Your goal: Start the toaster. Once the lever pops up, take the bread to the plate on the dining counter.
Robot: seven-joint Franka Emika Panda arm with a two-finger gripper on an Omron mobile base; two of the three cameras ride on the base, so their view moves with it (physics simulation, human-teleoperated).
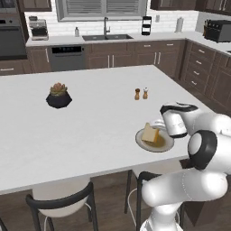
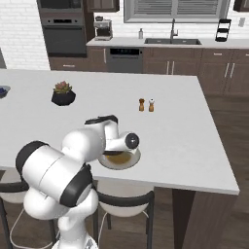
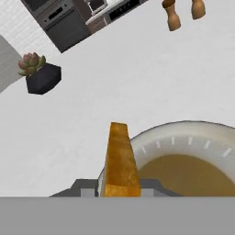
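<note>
I see a potted succulent (image 1: pixel 58 95) well left of two shakers (image 1: pixel 141 94); a sink (image 1: pixel 107 37) sits beyond them.

Your arm is folded: elbow high and near the base, forearm reaching forward and down, wrist bent so the hand points forward and only partly down. Gripper (image 3: pixel 120 190) sits low, fingers closed on the bread (image 3: pixel 120 158), which you're holding edge-up between the pads.
</note>
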